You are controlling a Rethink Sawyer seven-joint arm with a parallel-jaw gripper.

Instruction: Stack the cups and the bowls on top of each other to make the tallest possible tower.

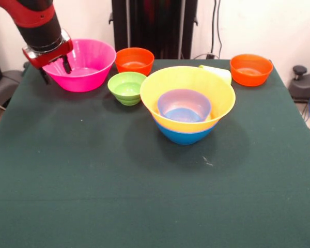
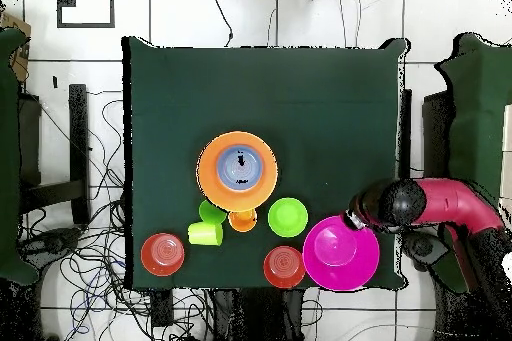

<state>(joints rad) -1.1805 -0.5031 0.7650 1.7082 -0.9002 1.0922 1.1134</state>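
The tower [image 1: 187, 98] stands mid-table: a yellow-orange bowl nested in a blue bowl [image 1: 185, 135], with a small blue bowl [image 1: 184, 105] inside it. From overhead the tower [image 2: 237, 169] has three cups right behind it: lime-yellow [image 2: 205, 233] on its side, green [image 2: 212, 212] and orange [image 2: 242, 220]. In the front view only the lime-yellow cup [image 1: 217, 72] shows. My gripper [image 1: 55, 71] is open at the large pink bowl [image 1: 85, 64], one finger inside its rim and one outside. Overhead, the gripper [image 2: 355, 215] sits at the pink bowl's [image 2: 340, 252] edge.
A small green bowl [image 1: 126, 88] and a small orange bowl [image 1: 134, 60] sit between the pink bowl and the tower. Another orange bowl [image 1: 250, 68] is at the far right corner. The green cloth [image 1: 93, 196] covers the table.
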